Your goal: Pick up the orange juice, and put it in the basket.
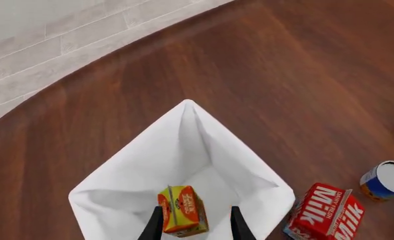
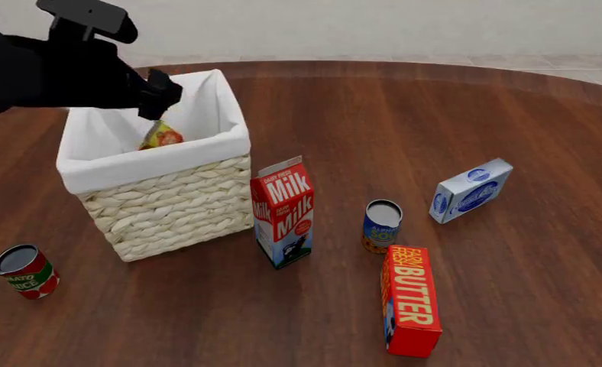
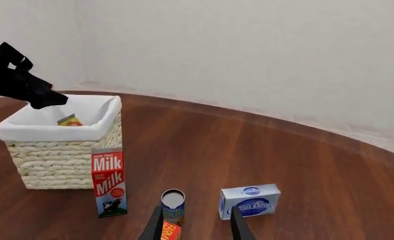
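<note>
The left hand [image 1: 195, 225] hangs directly above the basket [image 2: 219, 138], fingers pointing down into the white-lined interior. The orange juice [image 1: 181, 210] sits in the basket, below the fingertips. In the left wrist view a small gap shows on each side of the carton, so the fingers do not grip it; the jaws stand a little wider than the carton. In the front view the carton [image 2: 161, 136] appears inside the basket walls, below the rim, tilted, with its long axis leaning away from vertical. Whether it rests on the basket floor is hidden by the lining.

The governing relation: the carton lies straight below the left hand, along the finger axis, within the basket opening. Judgement: the placement is at or near completion; the coming move calls for opening fully if needed and a straight vertical withdrawal that clears the rim.

The right hand [image 3: 195, 225] is well apart, off at the far right of the table, away from the milk carton [image 2: 285, 210], jaws moderately wide and empty.
</note>
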`<action>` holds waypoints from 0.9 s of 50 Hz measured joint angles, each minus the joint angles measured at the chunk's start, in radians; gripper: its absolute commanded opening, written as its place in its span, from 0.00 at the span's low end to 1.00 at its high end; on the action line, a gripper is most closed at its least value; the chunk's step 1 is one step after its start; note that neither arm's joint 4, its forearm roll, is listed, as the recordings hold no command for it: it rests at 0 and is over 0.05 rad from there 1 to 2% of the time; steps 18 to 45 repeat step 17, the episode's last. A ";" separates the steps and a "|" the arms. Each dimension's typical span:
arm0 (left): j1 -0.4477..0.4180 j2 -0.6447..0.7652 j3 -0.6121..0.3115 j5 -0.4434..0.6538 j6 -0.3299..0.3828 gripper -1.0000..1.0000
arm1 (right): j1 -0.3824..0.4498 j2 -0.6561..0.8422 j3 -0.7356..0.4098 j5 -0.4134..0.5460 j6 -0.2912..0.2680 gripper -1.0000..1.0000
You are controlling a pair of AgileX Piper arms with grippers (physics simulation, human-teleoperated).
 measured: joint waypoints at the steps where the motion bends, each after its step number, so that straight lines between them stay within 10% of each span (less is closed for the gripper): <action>1: -0.002 -0.009 0.000 0.005 -0.001 1.00 | 0.000 0.000 0.000 0.000 0.000 1.00; 45: -0.038 -0.189 0.009 0.105 -0.002 1.00 | 0.003 0.000 0.006 -0.006 -0.001 1.00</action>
